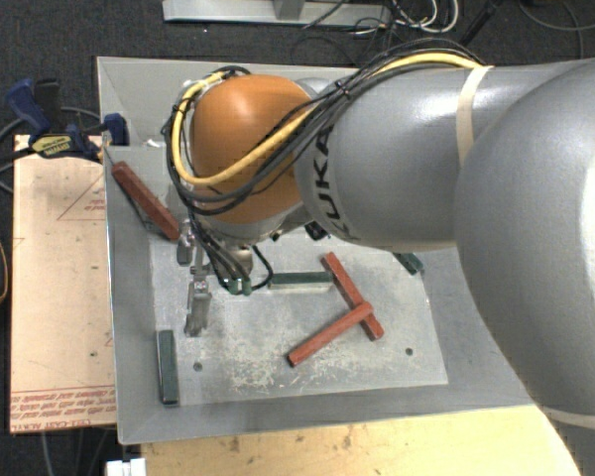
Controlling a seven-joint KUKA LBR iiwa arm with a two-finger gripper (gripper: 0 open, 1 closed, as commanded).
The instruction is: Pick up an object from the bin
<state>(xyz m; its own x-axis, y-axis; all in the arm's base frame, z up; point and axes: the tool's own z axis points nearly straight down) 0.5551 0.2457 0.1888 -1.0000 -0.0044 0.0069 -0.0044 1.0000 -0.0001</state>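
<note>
My gripper (194,310) hangs below the orange dome over the left half of the bin floor, its tip close to the floor. A dark green flat bar (166,366) lies just below and to the left of it, near the bin's front left corner. A long red-brown stick (142,199) leans along the left wall, above the gripper. A thin green rod (299,279) lies flat to the gripper's right, one end hidden under the wrist. Nothing is visible in the gripper's grasp.
Two overlapping red-brown sticks lie right of centre on the floor. A small green piece (410,263) pokes out from under the arm at the right. The arm covers the bin's back and right side.
</note>
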